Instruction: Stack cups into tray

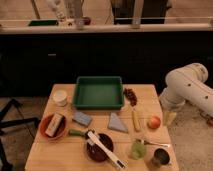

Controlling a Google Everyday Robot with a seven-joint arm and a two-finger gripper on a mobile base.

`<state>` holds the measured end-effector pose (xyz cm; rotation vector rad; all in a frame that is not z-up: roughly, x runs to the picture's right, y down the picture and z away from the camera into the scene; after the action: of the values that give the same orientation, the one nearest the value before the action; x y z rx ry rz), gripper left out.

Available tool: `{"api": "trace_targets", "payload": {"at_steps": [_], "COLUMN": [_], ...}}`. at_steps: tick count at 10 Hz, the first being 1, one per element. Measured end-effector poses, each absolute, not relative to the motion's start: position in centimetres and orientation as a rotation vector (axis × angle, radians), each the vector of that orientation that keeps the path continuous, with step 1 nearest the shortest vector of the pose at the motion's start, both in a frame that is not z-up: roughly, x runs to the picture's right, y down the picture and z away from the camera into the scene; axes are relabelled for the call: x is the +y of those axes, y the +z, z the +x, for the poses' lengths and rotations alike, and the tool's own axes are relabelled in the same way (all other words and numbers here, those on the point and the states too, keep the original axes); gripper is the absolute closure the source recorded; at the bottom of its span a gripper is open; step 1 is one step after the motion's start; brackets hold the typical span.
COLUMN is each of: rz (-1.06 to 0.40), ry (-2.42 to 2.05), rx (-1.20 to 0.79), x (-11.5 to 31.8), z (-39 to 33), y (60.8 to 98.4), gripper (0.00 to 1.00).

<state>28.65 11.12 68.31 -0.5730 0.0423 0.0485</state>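
One grey cup (160, 158) and one green cup (137, 149) stand near right on the surface (55, 155); the tray (99, 94) sits far centre; the claw (170, 118) hangs open, empty, beside the right edge.

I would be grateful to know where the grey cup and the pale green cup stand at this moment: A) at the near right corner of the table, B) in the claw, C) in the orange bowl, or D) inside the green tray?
A: the grey cup and green cup stand side by side on the table, outside the tray, while the claw hangs open beside the table's right edge, holding nothing.
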Motion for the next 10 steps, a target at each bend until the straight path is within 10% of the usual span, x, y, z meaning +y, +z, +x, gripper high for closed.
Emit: {"api": "trace_targets", "payload": {"at_steps": [10], "rz": [-0.550], "ry": [-0.222], "rx": [-0.038], "x": [11.9], "z": [27.5], "y": [66.2], "gripper": [0.20]}}
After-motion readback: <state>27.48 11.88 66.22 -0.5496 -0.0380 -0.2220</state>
